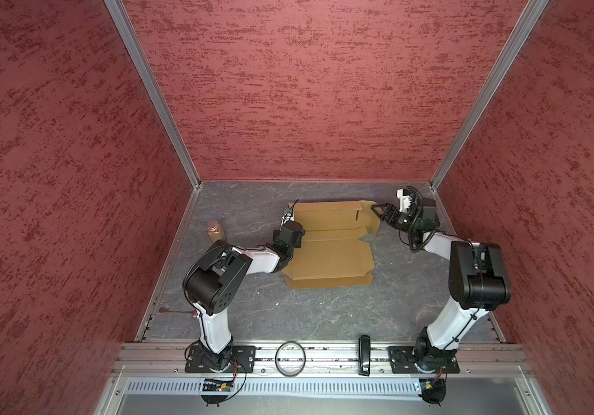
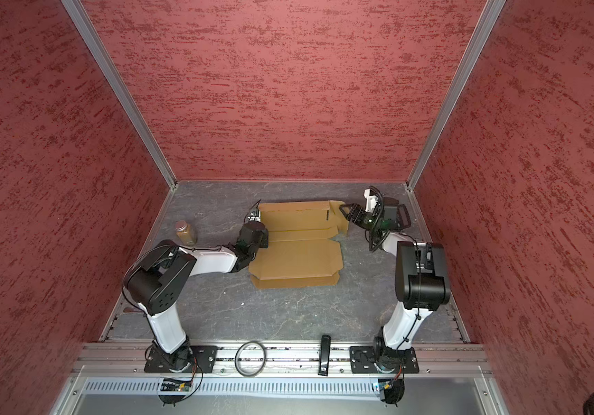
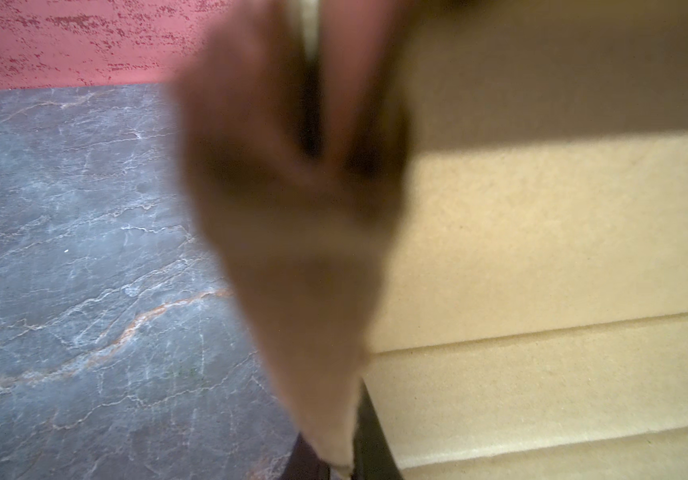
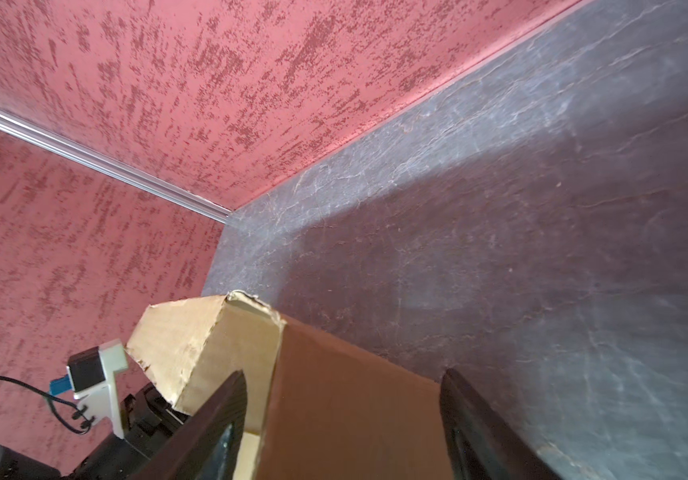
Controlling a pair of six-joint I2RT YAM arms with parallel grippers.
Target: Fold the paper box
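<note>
In both top views the paper box [image 1: 327, 262] [image 2: 295, 262] is a flat brown cardboard sheet with creases and flaps. It lies on the far half of the grey, stone-look table [image 1: 288, 316]. The left gripper [image 1: 288, 215] is at its far left corner. The right gripper [image 1: 378, 209] is at a raised flap on its far right end.

In the left wrist view the left gripper [image 3: 342, 457] is pinched together on a thin, blurry flap of the box.

In the right wrist view the right gripper [image 4: 344, 374] has its black fingers wide apart, with a bent, rough-edged flap between them.
</note>
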